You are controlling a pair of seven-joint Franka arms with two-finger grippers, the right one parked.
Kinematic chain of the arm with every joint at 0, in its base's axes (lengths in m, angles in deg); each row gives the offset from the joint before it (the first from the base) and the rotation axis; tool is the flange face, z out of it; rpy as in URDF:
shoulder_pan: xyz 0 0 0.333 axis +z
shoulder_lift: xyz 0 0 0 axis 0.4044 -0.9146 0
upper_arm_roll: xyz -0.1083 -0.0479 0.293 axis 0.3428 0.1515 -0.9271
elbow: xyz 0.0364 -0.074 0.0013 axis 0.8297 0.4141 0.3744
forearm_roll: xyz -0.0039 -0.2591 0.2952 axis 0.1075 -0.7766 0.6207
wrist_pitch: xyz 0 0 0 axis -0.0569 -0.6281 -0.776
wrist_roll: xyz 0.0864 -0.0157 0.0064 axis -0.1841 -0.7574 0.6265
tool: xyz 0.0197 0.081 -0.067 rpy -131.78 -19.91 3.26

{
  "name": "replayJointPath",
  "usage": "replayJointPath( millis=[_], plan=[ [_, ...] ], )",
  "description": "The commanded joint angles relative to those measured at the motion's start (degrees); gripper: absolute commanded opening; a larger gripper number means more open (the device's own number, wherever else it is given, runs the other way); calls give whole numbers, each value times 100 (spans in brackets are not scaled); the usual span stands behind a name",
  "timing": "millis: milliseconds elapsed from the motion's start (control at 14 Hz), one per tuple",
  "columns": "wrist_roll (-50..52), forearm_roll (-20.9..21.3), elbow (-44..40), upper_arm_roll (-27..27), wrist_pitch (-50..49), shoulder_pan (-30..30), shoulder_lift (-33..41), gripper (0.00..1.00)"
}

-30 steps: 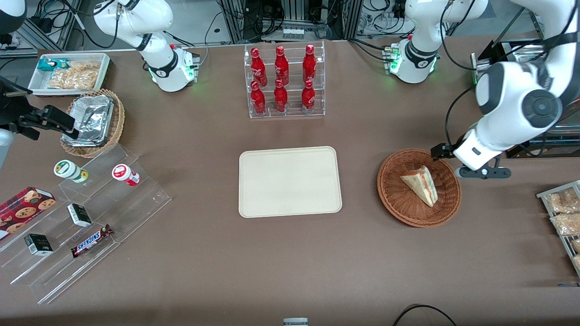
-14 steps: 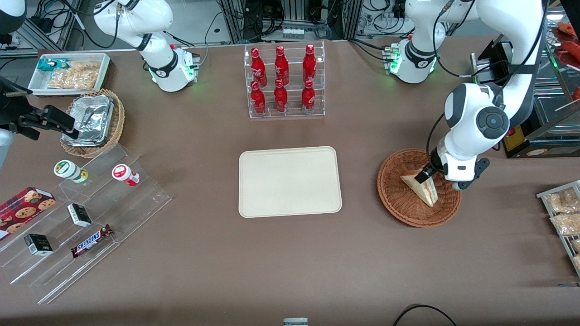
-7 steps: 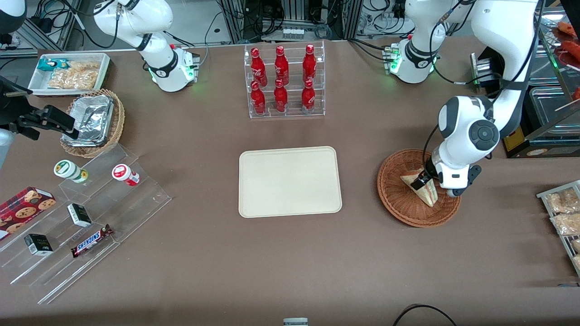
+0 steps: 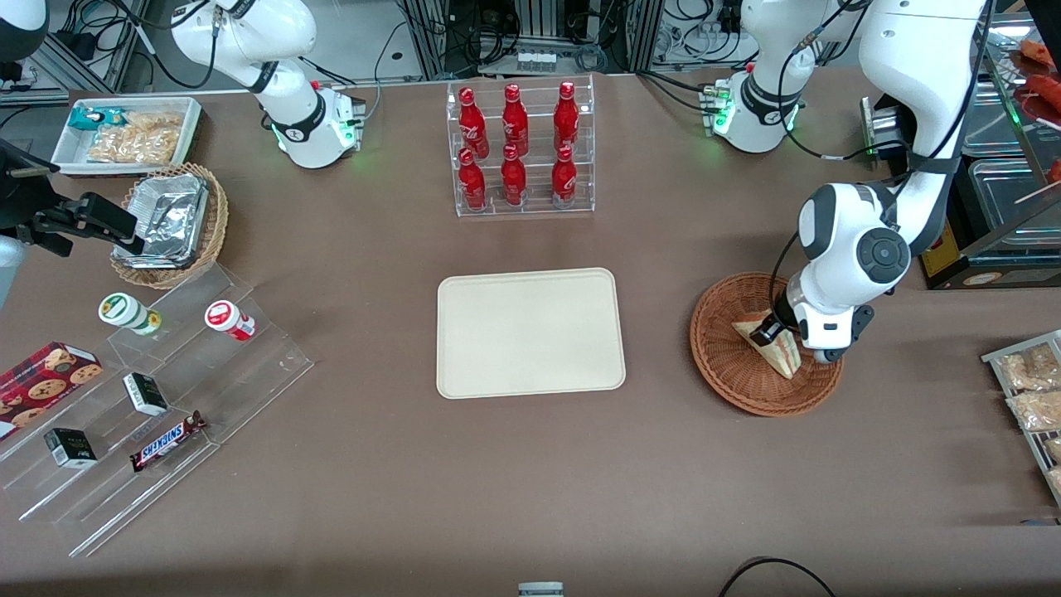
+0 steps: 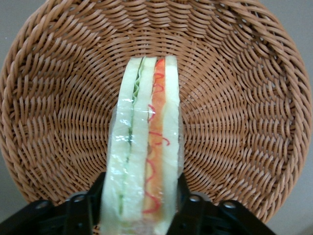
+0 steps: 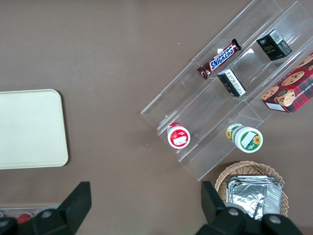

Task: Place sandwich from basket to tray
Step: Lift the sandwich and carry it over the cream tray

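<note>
— What's on my bench point(image 4: 373, 464)?

— The tray point(image 4: 530, 333) sits bare; nearby, toward the working arm's end, the basket point(image 4: 729, 365) holds the sandwich point(image 5: 144, 147).

— And my gripper point(image 5: 142, 208)?

— Down in the basket, fingers point(image 5: 191, 208) against both sandwich faces.

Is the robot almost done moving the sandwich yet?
Not yet. Done: the gripper has reached into the basket. In hand: one finger sits on each side of the sandwich, which lies in the basket; whether they are squeezing it is unclear. Left: lift it, carry it to the tray, which holds nothing, and set it down.
</note>
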Motion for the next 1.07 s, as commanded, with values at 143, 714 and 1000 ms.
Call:
replayJointPath(
  millis=[143,714,1000],
  plan=[
    [-889,9,-391,-19,-823,-29,159,5],
    [-1119,580,-2079,77,-2813,-1301,-252,6],
    [-654,316,-2809,86,-2769,-2067,-823,7]
  ],
)
